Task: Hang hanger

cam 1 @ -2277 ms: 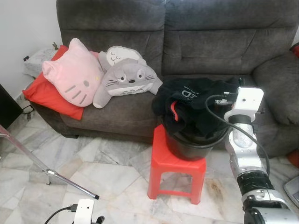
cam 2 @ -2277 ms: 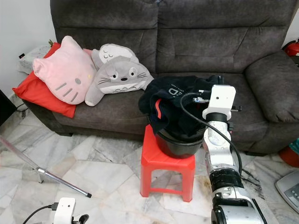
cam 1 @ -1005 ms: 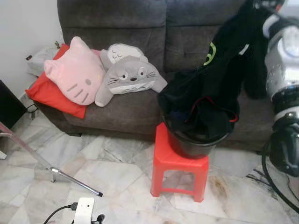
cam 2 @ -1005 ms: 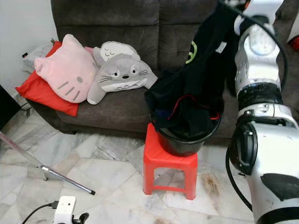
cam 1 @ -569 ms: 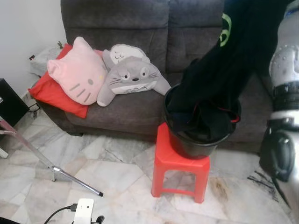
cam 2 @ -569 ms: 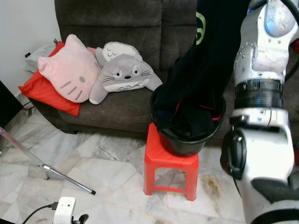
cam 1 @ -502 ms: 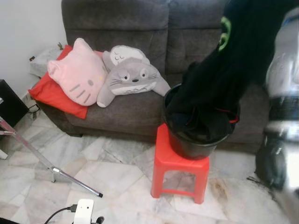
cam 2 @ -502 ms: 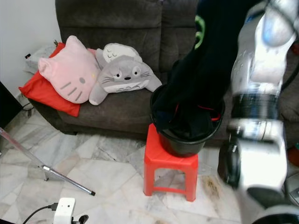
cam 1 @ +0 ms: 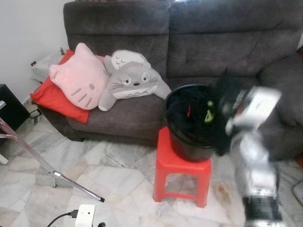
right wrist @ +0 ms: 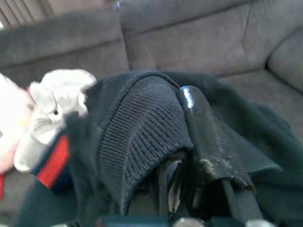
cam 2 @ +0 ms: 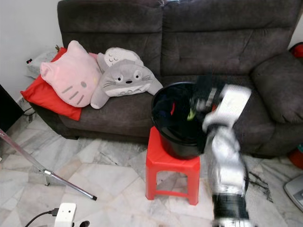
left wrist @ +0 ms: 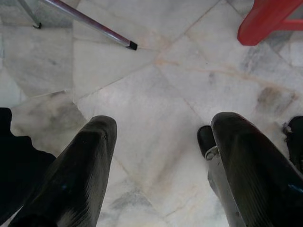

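Observation:
A black garment [cam 1: 221, 124] with a green print hangs at the near right rim of a black bucket [cam 1: 189, 147] full of dark clothes. My right gripper [right wrist: 165, 113] is shut on the garment's ribbed edge; one black finger [right wrist: 203, 137] shows, the other is under the cloth. The right arm [cam 1: 253, 156] is blurred and stands just right of the bucket. Low over the marble floor, my left gripper [left wrist: 163, 127] is open with nothing between its fingers. I can make out no hanger.
The bucket sits on a red stool [cam 1: 182, 172] in front of a dark grey sofa [cam 1: 213, 42]. Pink and grey cat cushions [cam 1: 109, 80] lie on a red pillow at the sofa's left. A metal stand leg [cam 1: 52, 172] slants over the floor at left.
My right arm has dropped from high above the sofa back to beside the bucket, and the black garment came down with it. The left arm has stayed put.

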You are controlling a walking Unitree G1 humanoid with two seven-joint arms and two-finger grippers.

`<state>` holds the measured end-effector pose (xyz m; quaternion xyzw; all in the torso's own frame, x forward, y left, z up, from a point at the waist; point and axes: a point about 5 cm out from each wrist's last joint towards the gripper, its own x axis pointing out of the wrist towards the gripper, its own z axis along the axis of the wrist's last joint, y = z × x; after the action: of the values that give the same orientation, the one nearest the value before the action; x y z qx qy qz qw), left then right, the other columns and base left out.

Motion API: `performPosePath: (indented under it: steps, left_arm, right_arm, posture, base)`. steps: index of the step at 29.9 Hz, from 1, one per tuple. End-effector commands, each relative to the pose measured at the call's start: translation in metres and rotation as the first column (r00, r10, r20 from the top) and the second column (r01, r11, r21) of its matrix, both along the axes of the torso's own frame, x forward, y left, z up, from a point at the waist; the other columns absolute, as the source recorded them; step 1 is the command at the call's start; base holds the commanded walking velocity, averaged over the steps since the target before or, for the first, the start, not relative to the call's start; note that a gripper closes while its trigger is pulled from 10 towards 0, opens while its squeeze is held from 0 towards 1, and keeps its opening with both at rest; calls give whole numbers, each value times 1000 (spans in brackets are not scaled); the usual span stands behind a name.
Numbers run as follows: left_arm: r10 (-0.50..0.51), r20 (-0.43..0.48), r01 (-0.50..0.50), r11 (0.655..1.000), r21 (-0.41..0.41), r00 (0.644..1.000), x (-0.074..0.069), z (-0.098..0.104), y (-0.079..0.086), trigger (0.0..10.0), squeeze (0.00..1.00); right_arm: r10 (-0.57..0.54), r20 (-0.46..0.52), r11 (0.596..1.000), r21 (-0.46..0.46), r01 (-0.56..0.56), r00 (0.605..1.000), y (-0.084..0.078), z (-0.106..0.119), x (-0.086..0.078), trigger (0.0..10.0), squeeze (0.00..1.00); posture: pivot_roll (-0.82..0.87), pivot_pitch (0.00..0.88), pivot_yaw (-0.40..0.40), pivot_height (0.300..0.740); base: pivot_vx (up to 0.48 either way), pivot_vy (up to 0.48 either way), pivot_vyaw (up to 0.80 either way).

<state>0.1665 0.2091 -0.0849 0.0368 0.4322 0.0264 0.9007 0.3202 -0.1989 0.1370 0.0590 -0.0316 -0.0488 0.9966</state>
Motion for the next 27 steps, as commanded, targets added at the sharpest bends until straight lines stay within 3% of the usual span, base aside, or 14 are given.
performPosePath:
  steps: [1, 6, 12, 19, 20, 21, 22, 27]
  left_arm:
    - [37, -40, -37, 999, 9, 998, -12, -4, 7, 10000, 0]
    - [72, -58, -72, 997, 10, 996, -23, -7, 11, 10000, 0]
    - [109, -65, -108, 994, 19, 992, -32, -7, 28, 10000, 0]
    - [138, -88, -136, 990, 30, 987, -44, -9, 34, 10000, 0]
    - [139, -92, -136, 990, 30, 986, -45, -9, 34, 10000, 0]
    - [142, -94, -140, 990, 29, 985, -46, -10, 33, 10000, 0]
    - [146, -94, -145, 989, 27, 985, -46, -10, 33, 10000, 0]
    - [151, -95, -149, 989, 23, 984, -46, -11, 32, 10000, 0]
  right_arm:
    - [41, -10, 998, -46, -41, 999, 7, -9, -1, 0, 0]
    - [17, -99, 996, -83, -25, 995, 6, -44, -16, 0, 0]
    - [14, -127, 996, -91, -25, 992, 8, -62, -27, 0, 0]
    - [11, -154, 994, -109, -28, 988, 14, -75, -31, 0, 0]
    - [9, -152, 994, -108, -25, 988, 14, -74, -30, 1569, 0]
    - [8, -147, 994, -108, -24, 989, 15, -73, -29, 9098, 0]
    - [9, -141, 994, -109, -25, 990, 15, -72, -28, 10000, 0]
    - [8, -123, 993, -118, -23, 992, 14, -69, -25, 10000, 0]
  posture:
    - [-244, 0, 110, 740]
    - [-229, 0, 105, 740]
    - [-222, 0, 107, 740]
    - [-206, 0, 114, 740]
    - [-205, 0, 114, 740]
    - [-205, 0, 114, 740]
    - [-205, 0, 114, 740]
    - [-199, 0, 113, 740]
  base:
    - [0, 0, 0]
    - [0, 0, 0]
    - [0, 0, 0]
    - [0, 0, 0]
    - [0, 0, 0]
    - [0, 0, 0]
    - [0, 0, 0]
    - [0, 0, 0]
